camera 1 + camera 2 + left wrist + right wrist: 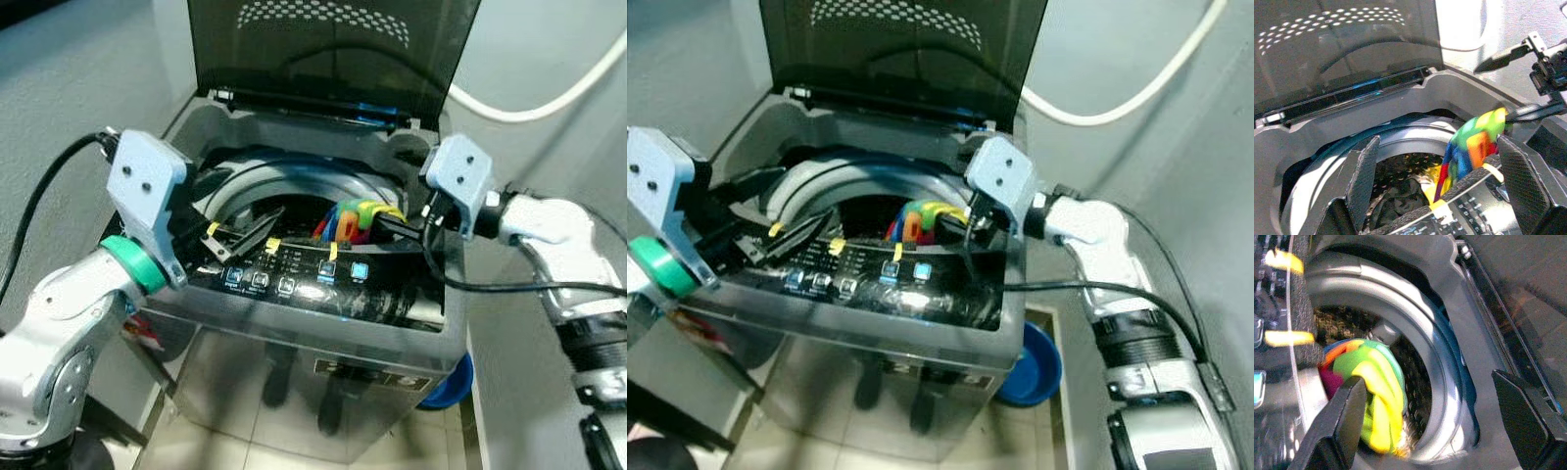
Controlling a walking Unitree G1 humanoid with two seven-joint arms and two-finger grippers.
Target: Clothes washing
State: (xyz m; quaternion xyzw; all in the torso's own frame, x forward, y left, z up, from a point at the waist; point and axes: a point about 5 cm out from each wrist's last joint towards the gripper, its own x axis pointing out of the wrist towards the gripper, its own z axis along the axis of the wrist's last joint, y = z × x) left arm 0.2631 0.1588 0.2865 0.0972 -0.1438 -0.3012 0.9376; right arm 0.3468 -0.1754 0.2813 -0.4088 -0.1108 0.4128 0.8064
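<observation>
A grey top-loading washing machine (323, 323) is standing on a tiled floor (245, 421) between grey walls, its dark lid (323, 49) raised, a blue basin (1034, 367) beside it. The right end effector (387, 227) is spreading wide, one finger draped with a rainbow-striped cloth (355, 219) hanging over the drum (1400, 176). The left end effector (250, 240) is gaping wide, just beside the cloth, above the control panel (294, 274).
</observation>
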